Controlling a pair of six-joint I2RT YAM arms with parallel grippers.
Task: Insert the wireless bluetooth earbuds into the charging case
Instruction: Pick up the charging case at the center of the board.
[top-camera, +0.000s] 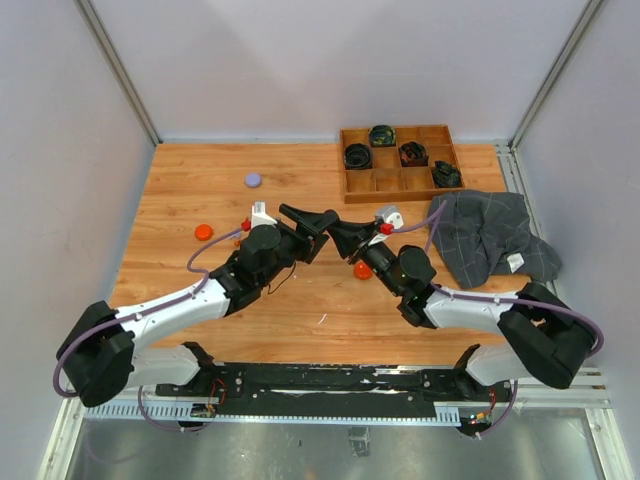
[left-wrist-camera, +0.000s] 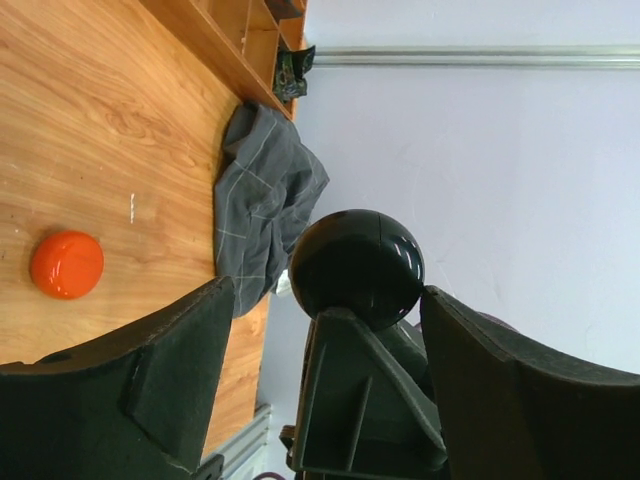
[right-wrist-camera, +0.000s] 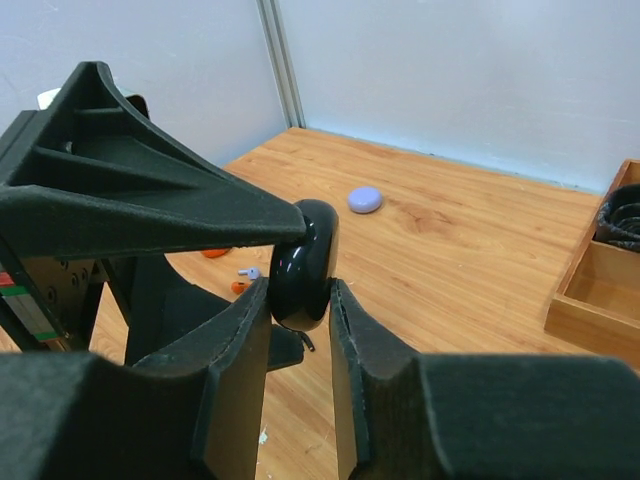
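My right gripper (right-wrist-camera: 300, 290) is shut on a glossy black round charging case (right-wrist-camera: 303, 262) and holds it above the table. My left gripper (left-wrist-camera: 328, 290) is open with its fingers (left-wrist-camera: 180, 380) spread wide around that case (left-wrist-camera: 357, 268). One left finger (right-wrist-camera: 150, 200) touches the case's top edge. In the top view both grippers, left (top-camera: 322, 224) and right (top-camera: 347, 236), meet tip to tip at mid table. A tiny lilac earbud (right-wrist-camera: 248, 272) and an orange-red earbud (right-wrist-camera: 238, 287) lie on the wood beyond. No black earbud shows.
An orange round case (top-camera: 363, 270) lies under the right gripper, another orange case (top-camera: 204, 232) at the left, and a lilac case (top-camera: 253, 180) further back. A wooden compartment tray (top-camera: 400, 180) stands at the back right. A grey checked cloth (top-camera: 490, 240) lies on the right.
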